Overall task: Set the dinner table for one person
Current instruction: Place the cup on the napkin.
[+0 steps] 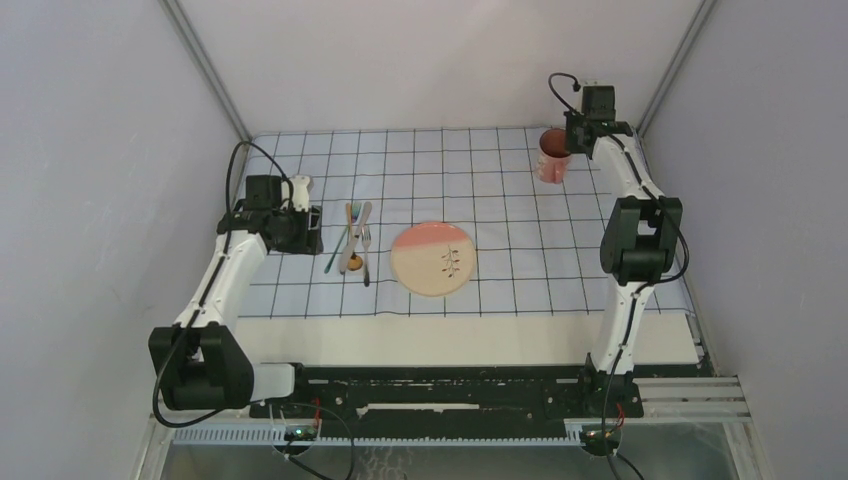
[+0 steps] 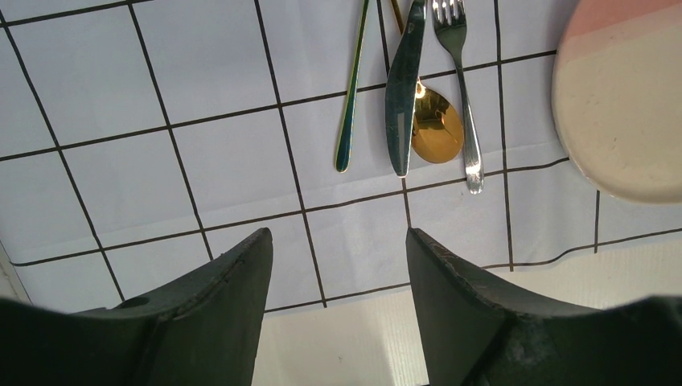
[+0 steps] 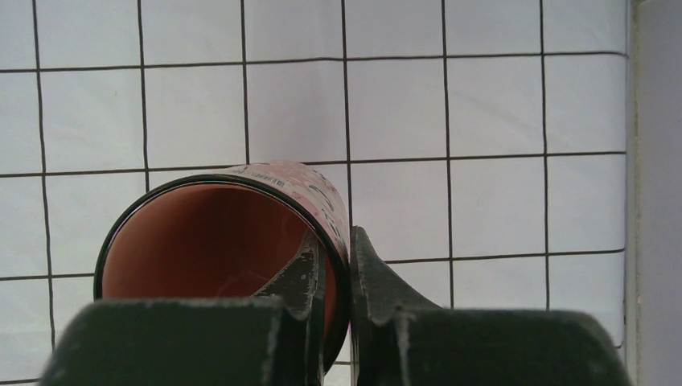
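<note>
Pinching the mug wall: right gripper, one finger inside, one outside, at 1 o'clock from the plate. Left gripper jaws spread, empty, above the cloth at 9 o'clock, cutlery just beside. Dinner table lies under the cloth, bare strip at 6 o'clock.

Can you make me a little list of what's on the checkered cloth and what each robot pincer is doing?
Plate: pink and cream, middle of the cloth
Cutlery: knife, fork and gold spoon, lying together left of the plate
Cup: pink, far right of the cloth
Left pincer: open, empty, near the cutlery
Right pincer: shut on the cup's wall, one finger inside
</note>
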Controlling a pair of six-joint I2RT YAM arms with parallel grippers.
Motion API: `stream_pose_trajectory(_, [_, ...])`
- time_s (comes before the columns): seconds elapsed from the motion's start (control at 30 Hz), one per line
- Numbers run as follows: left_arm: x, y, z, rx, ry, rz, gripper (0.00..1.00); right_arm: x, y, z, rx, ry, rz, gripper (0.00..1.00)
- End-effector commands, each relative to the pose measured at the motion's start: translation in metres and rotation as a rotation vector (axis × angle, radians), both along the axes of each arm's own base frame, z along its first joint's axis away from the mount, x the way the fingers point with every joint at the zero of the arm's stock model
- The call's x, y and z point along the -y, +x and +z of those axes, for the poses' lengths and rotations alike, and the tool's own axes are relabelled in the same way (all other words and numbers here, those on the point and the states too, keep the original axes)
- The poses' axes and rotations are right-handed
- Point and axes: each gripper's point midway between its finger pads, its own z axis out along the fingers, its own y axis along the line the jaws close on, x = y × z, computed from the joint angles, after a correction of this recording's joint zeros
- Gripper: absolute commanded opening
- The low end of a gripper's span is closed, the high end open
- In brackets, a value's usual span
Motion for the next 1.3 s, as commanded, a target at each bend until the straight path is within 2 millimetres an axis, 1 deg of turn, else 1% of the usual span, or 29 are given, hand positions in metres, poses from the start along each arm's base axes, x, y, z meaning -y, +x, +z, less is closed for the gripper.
stream_pose_trajectory(0.0, [0.002, -0.002, 0.0, 0.021, -0.001, -0.008, 0.67, -0.009, 0.011, 0.044, 0.165, 0.054, 0.008, 0.0])
stream_pose_trajectory(0.07, [0.002, -0.002, 0.001, 0.023, 0.002, -0.011, 0.67, -0.013, 0.004, 0.044, 0.169, 0.061, 0.014, 0.0])
stream_pose_trajectory(0.13, [0.002, -0.002, 0.001, 0.022, -0.004, -0.01, 0.67, -0.017, 0.002, 0.037, 0.167, 0.056, 0.025, 0.0])
stream_pose_trajectory(0.27, [0.006, -0.001, 0.002, 0.021, -0.016, -0.015, 0.66, -0.021, 0.004, 0.027, 0.151, 0.037, 0.035, 0.0])
stream_pose_trajectory(0.33, [0.006, -0.002, 0.002, 0.026, -0.016, -0.018, 0.66, -0.022, 0.003, 0.027, 0.147, 0.037, 0.034, 0.0])
stream_pose_trajectory(0.57, [0.005, -0.006, 0.002, 0.025, -0.006, -0.024, 0.66, -0.027, 0.004, 0.04, 0.172, 0.038, 0.05, 0.0])
stream_pose_trajectory(0.73, [0.006, -0.006, 0.001, 0.024, -0.011, -0.024, 0.66, -0.03, 0.005, 0.035, 0.161, 0.027, 0.064, 0.0])
stream_pose_trajectory(0.87, [0.006, -0.007, 0.0, 0.02, -0.01, -0.024, 0.66, -0.034, 0.001, 0.033, 0.148, 0.033, 0.085, 0.0])
stream_pose_trajectory(0.9, [0.006, -0.008, -0.001, 0.019, -0.009, -0.026, 0.66, -0.036, 0.001, 0.034, 0.149, 0.041, 0.09, 0.05])
stream_pose_trajectory(0.97, [0.005, -0.008, -0.002, 0.016, -0.005, -0.024, 0.66, -0.035, 0.001, 0.037, 0.149, 0.049, 0.083, 0.2])
stream_pose_trajectory(1.03, [0.005, -0.009, -0.003, 0.013, -0.006, -0.025, 0.66, -0.037, 0.0, 0.044, 0.156, 0.065, 0.092, 0.29])
stream_pose_trajectory(1.1, [0.006, -0.009, -0.003, 0.011, -0.009, -0.025, 0.66, -0.038, -0.001, 0.056, 0.175, 0.077, 0.098, 0.38])
stream_pose_trajectory(1.17, [0.006, -0.008, -0.004, 0.01, -0.009, -0.026, 0.66, -0.04, -0.001, 0.07, 0.189, 0.084, 0.11, 0.44])
stream_pose_trajectory(1.27, [0.007, -0.007, -0.003, 0.013, -0.013, -0.027, 0.67, -0.041, -0.003, 0.093, 0.206, 0.092, 0.12, 0.49])
